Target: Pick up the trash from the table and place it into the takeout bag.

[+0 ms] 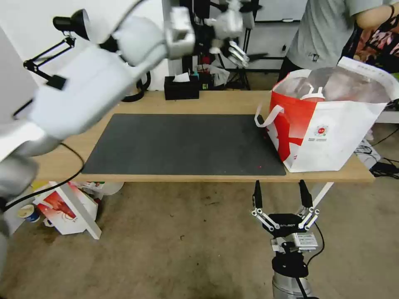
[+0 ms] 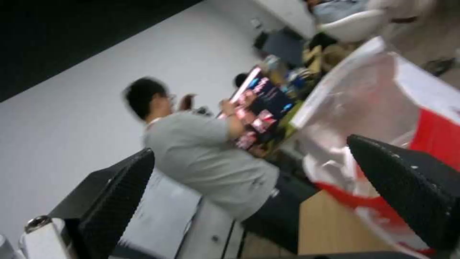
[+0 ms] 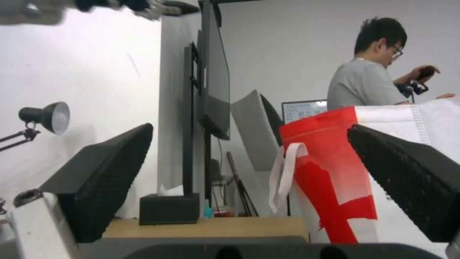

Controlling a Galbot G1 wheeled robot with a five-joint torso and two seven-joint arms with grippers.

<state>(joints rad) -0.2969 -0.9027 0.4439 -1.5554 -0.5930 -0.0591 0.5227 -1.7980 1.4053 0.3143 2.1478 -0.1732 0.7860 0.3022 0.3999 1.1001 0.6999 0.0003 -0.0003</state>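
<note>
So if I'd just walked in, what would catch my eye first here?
Probably the big white-and-red takeout bag at the right end of the table, standing open, with a red cup's white lid peeking out. Next, the left hand, raised high above the table's far edge, open and holding nothing. The right hand hangs low in front of the table's near edge, open too.

The right gripper (image 1: 282, 198), low and in front of the table's near edge, carries the word GALBOT in small pale letters on its black body. The takeout bag (image 1: 328, 137) at the right bears a small round red logo with lettering too fine to read.
</note>
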